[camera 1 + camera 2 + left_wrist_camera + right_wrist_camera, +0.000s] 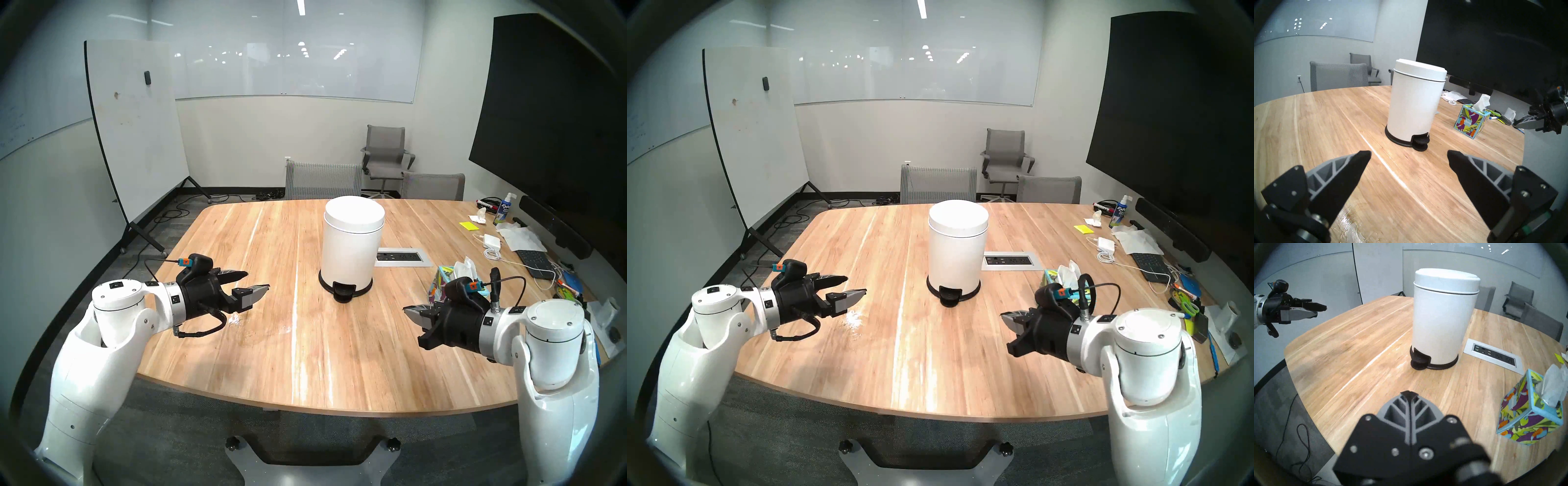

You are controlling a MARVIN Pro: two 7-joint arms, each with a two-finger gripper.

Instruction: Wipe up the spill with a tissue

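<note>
Spill [853, 319] first: we see a faint wet smear with whitish flecks on the wooden table [339, 356], at about eight o'clock from the white pedal bin [351, 249] in the head views, just below and beside the left gripper [252, 283]. In the left wrist view the same glossy patch [1349, 224] lies at the bottom edge between that gripper's fingers. The left gripper hangs above the table with its jaws spread wide and nothing between them.

Moving right, the bin stands near the table's middle with its lid down, and the tissue box [1471, 123] sits at about four o'clock from it, one white tissue [1482, 102] standing up out of the slot. The right gripper [412, 314] hovers on the near side of the box, jaws pressed together and empty.

Judging from this, no tissue is in hand, so fetching one looks like the step. We would open the right jaws before reaching, come at the tissue from above, pinch it low near the slot and draw straight up so the light box does not lift or tip. We would then carry it across in front of the bin, keeping clear of the pedal [343, 292], and press flat onto the smear, wiping inward so the wet does not spread toward the table edge.
</note>
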